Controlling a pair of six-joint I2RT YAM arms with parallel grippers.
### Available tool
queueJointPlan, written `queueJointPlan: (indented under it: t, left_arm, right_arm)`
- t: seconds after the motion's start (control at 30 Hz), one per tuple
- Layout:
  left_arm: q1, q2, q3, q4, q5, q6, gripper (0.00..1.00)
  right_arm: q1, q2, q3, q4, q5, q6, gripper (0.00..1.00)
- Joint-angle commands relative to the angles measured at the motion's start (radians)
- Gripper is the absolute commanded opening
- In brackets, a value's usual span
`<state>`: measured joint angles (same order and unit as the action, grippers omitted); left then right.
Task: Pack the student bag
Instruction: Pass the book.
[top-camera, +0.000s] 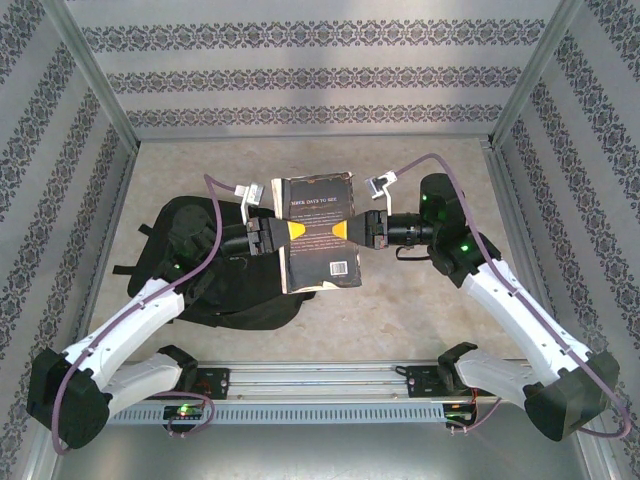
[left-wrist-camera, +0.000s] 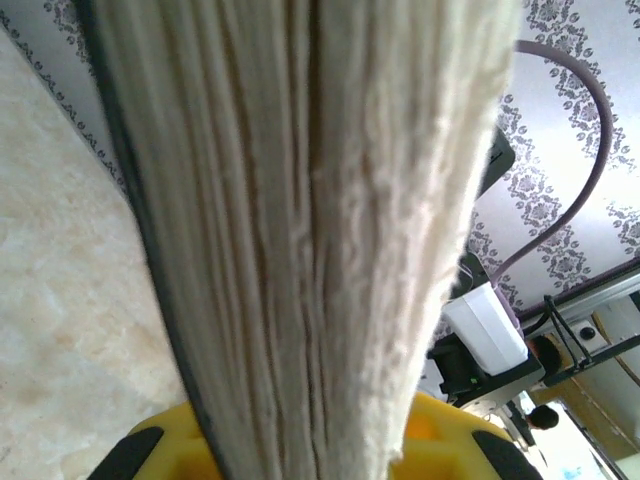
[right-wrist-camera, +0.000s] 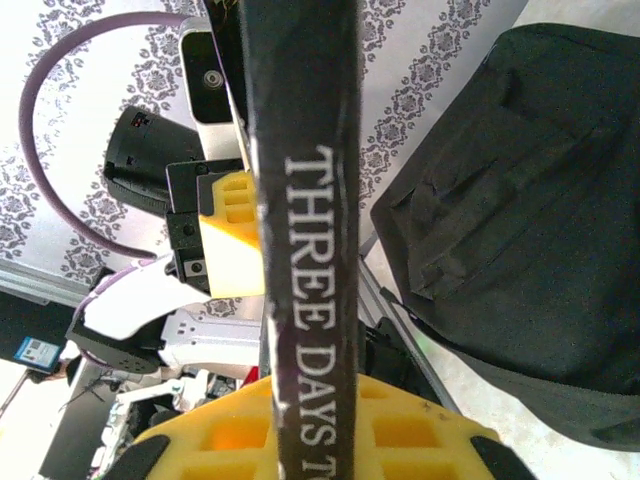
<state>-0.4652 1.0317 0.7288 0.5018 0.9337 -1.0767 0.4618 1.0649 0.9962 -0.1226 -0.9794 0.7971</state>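
Below the jaws you see a pale, stone-look table (top-camera: 400, 310); beyond them stand white walls (top-camera: 300, 70) with grey flowery stripes.

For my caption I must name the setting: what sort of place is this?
Probably a robot test cell: silver metal frame posts hold damask-patterned wall panels, and two white jointed robot arms are mounted on a metal rail at the beige stone-look table's edge.
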Motion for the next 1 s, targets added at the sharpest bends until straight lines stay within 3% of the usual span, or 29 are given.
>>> queueJointPlan:
  t: [0.0, 0.17, 0.27, 0.33, 0.47, 0.7, 0.97]
  left_arm:
    - [-0.01, -0.013, 0.035, 0.102, -0.092, 0.013, 0.0]
    - [-0.01, 0.018, 0.022, 0.323, -0.273, -0.085, 0.0]
    - [-0.015, 0.027, 0.021, 0.413, -0.387, -0.107, 0.0]
    - [-0.021, 0.036, 0.02, 0.454, -0.446, -0.115, 0.0]
    - [-0.041, 0.066, 0.027, 0.499, -0.515, -0.123, 0.0]
    - [-0.09, 0.093, 0.028, 0.532, -0.642, -0.111, 0.0]
    - [-0.122, 0.091, -0.004, 0.555, -0.729, -0.115, 0.0]
  right_arm:
    - [-0.007, -0.041, -0.016, 0.025, 0.077, -0.002, 0.32]
    - [-0.013, -0.108, -0.121, 0.251, 0.229, 0.179, 0.58]
    - [0.006, -0.185, -0.243, 0.442, 0.485, 0.306, 0.72]
    - [0.038, -0.218, -0.295, 0.518, 0.629, 0.328, 0.75]
    - [0.113, -0.18, -0.332, 0.698, 0.761, 0.377, 0.75]
    - [0.292, -0.049, -0.238, 0.82, 0.927, 0.316, 0.73]
    - [0.357, 0.045, -0.176, 0.922, 0.99, 0.266, 0.43]
